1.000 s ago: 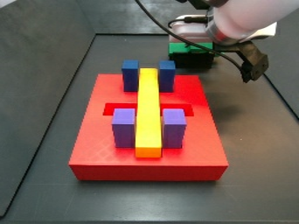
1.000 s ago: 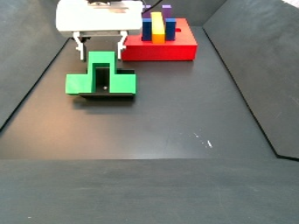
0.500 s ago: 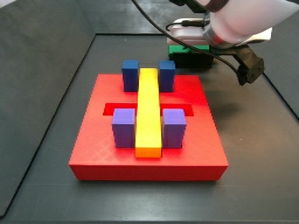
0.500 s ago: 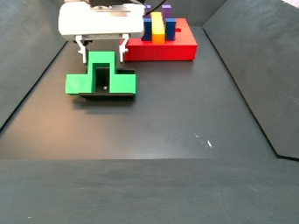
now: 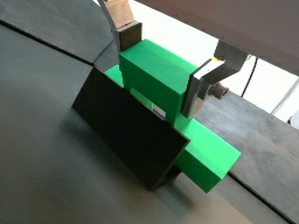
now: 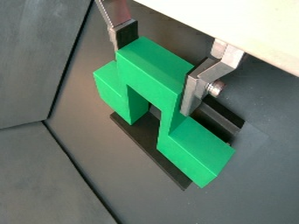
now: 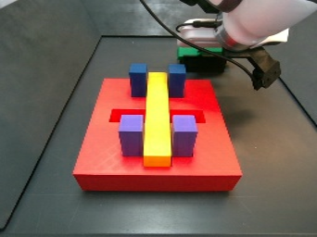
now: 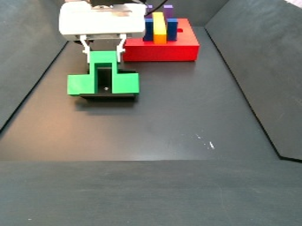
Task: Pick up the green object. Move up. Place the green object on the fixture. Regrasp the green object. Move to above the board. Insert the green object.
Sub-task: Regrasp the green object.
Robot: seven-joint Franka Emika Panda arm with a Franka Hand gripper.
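The green object (image 8: 104,83) rests on the black fixture (image 8: 108,98) on the dark floor, its raised block pointing up. My gripper (image 8: 102,51) comes down over that block, and both wrist views show the silver fingers (image 5: 201,87) pressed against its two sides. In those views the gripper (image 5: 163,66) (image 6: 160,63) is shut on the green object (image 5: 158,74) (image 6: 146,74), whose lower arm sticks out past the fixture (image 5: 122,131). The red board (image 7: 124,157) lies apart from it, carrying the yellow bar (image 7: 156,116) with blue and purple blocks.
The floor's raised dark walls (image 8: 24,97) run along both sides. The board (image 8: 177,51) stands just beyond the fixture. The arm's white body (image 7: 254,23) and cables hang over the fixture (image 7: 205,65) at the back right.
The fingers have moved inward onto the green object's raised block. The arm has moved down slightly and the green object has shifted a little; the board has not shifted.
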